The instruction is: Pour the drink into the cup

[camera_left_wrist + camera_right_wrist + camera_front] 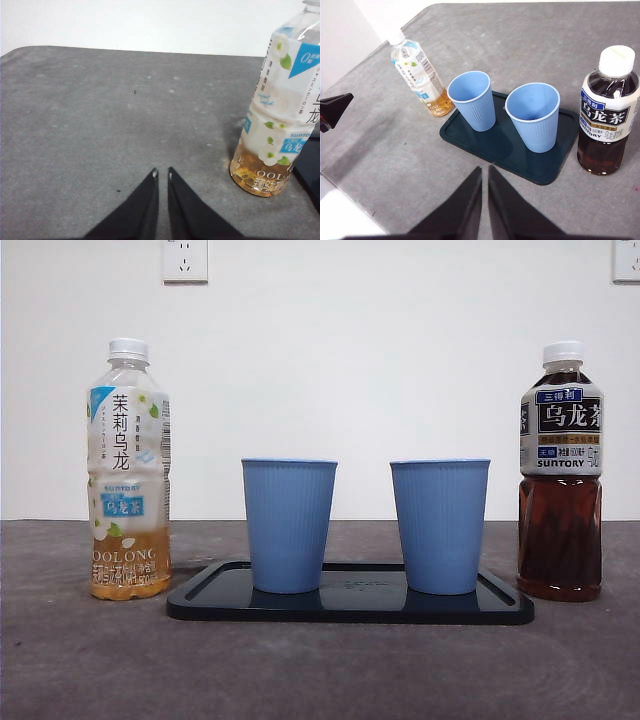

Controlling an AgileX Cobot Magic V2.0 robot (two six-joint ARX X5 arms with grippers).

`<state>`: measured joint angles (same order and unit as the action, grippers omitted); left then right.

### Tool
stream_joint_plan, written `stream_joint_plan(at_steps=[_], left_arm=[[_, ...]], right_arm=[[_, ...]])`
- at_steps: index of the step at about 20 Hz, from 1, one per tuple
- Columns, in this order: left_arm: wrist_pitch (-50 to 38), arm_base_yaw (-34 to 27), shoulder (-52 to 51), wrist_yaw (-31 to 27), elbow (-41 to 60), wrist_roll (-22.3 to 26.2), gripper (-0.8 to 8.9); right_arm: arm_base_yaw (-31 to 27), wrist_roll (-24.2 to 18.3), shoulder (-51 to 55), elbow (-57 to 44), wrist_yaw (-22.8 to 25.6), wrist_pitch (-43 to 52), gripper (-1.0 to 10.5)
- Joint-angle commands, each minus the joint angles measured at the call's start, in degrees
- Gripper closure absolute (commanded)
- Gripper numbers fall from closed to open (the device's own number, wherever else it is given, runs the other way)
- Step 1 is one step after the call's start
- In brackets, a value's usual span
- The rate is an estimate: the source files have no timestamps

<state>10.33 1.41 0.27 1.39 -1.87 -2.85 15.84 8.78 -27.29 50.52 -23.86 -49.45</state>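
Note:
Two blue ribbed cups, one left (288, 524) (472, 99) and one right (440, 524) (534, 115), stand upright on a dark tray (350, 605) (510, 150). A pale jasmine oolong bottle (128, 472) (278, 107) (419, 77), capped and holding a little amber drink, stands left of the tray. A dark oolong tea bottle (560, 478) (609, 114), capped and mostly full, stands right of it. My left gripper (162, 174) is shut, low over the bare table beside the pale bottle. My right gripper (485, 170) is shut, hanging back from the tray's near edge. Neither holds anything.
The grey table (80, 660) stretches in front of the tray. A white wall with two sockets (185, 260) stands behind. In the right wrist view, the left arm's tip (335, 110) shows near the table's edge.

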Motion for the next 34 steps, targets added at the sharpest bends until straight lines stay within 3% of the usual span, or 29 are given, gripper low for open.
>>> stream_joint_plan(at_steps=[1, 16, 20, 24, 26, 29, 31, 34], left_arm=[[0.39, 0.17, -0.11, -0.28, 1.18, 0.46, 7.85], [0.39, 0.15, -0.09, -0.28, 1.18, 0.46, 7.85], [0.39, 0.15, -0.09, -0.28, 1.18, 0.46, 7.85], [0.39, 0.15, -0.09, -0.28, 1.18, 0.46, 7.85], [0.39, 0.15, -0.09, -0.28, 1.18, 0.46, 7.85], [0.39, 0.15, -0.09, -0.28, 1.18, 0.46, 7.85], [0.39, 0.15, -0.09, -0.28, 1.18, 0.46, 7.85], [0.39, 0.15, -0.09, -0.28, 1.18, 0.46, 7.85]], right_arm=[[0.31, -0.5, -0.17, 0.48, -0.13, 0.61, 9.3], [0.26, -0.5, -0.04, 0.48, -0.13, 0.63, 9.3], [-2.08, -0.79, 0.96, -1.25, 0.61, 3.17, 9.3], [-7.34, -3.78, 6.75, -12.9, 7.39, 21.46, 9.3], [-9.14, -5.81, 10.25, -21.09, 13.7, 29.68, 9.3], [-11.06, -7.1, 14.29, -30.51, 23.32, 33.68, 9.3], [-11.91, -7.13, 16.76, -35.41, 25.97, 34.99, 9.3], [-13.03, -7.48, 19.82, -40.7, 25.4, 37.0, 9.3]])
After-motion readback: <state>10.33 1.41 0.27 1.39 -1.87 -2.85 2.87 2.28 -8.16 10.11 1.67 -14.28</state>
